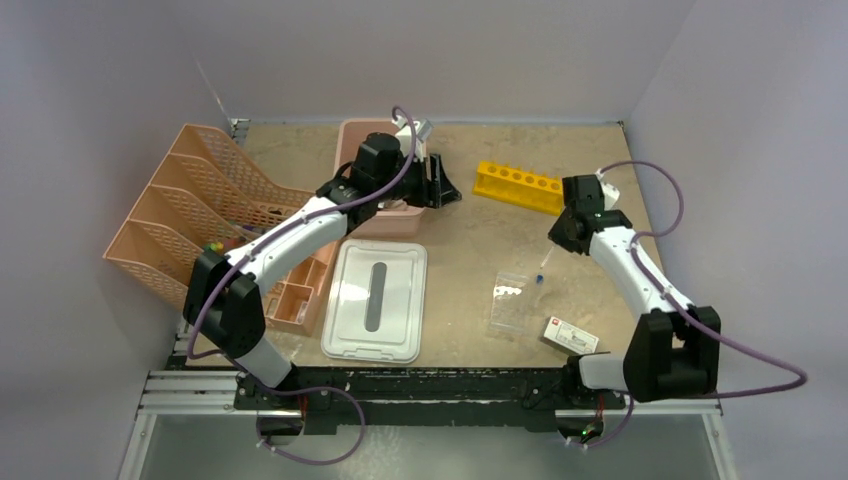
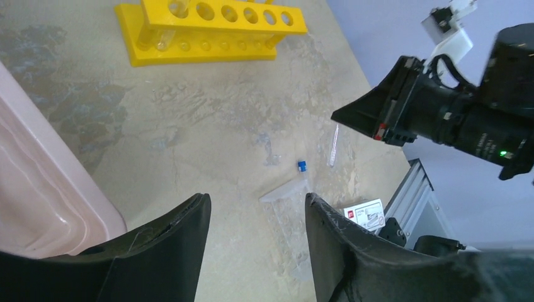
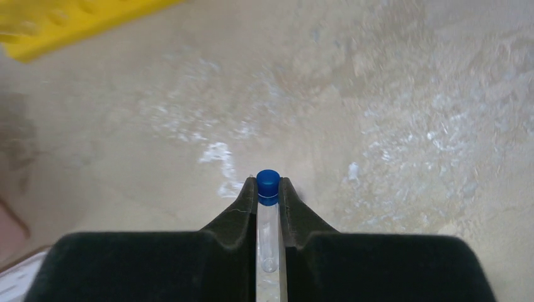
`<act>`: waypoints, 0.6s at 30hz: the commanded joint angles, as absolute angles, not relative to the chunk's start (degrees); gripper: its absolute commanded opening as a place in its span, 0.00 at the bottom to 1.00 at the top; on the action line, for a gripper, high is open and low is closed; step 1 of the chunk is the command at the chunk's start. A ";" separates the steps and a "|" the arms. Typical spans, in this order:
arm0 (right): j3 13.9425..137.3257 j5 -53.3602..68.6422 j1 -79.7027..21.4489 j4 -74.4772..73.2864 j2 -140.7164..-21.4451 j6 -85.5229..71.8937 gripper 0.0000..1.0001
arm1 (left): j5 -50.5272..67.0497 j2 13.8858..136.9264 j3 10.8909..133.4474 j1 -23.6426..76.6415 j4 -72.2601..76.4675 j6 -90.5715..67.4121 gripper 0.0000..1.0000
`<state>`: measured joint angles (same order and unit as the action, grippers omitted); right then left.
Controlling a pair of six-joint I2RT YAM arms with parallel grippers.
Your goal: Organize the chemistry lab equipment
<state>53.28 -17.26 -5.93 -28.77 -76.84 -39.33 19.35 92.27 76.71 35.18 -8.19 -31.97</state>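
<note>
My right gripper (image 3: 268, 182) is shut on a blue-capped vial (image 3: 267, 217); the clear body hangs down below the fingers and the blue cap sits at the tips, well above the table. In the top view that gripper (image 1: 556, 232) hovers right of centre, below the yellow holed tube rack (image 1: 517, 187). A small blue cap (image 1: 538, 281) lies on the table beside a clear packet (image 1: 512, 300). My left gripper (image 1: 445, 185) stands open and empty beside the pink tub (image 1: 350, 135). Its wrist view shows the rack (image 2: 208, 31), the packet (image 2: 286, 192) and the blue cap (image 2: 301, 166).
A white lid (image 1: 375, 300) lies at front centre. The peach mesh organizer (image 1: 200, 210) fills the left side, with a small peach tray (image 1: 300, 290) beside it. A small white box with a red label (image 1: 572, 335) lies front right. Walls close in the table on three sides.
</note>
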 commanded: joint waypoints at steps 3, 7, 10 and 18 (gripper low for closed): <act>60.22 -12.81 -5.80 -29.74 -73.08 -38.23 0.07 | 21.73 92.51 77.09 36.17 -1.14 -35.83 0.64; 62.73 -6.94 -5.80 -28.20 -71.98 -38.28 0.07 | 22.55 93.25 77.05 37.57 3.21 -38.73 0.65; 64.00 -1.83 -5.80 -25.70 -70.70 -38.74 0.07 | 23.06 94.29 76.77 39.53 6.72 -40.39 0.64; 67.75 4.35 -5.80 -18.71 -68.44 -44.47 0.08 | 21.33 100.74 75.96 45.58 26.19 -47.50 0.63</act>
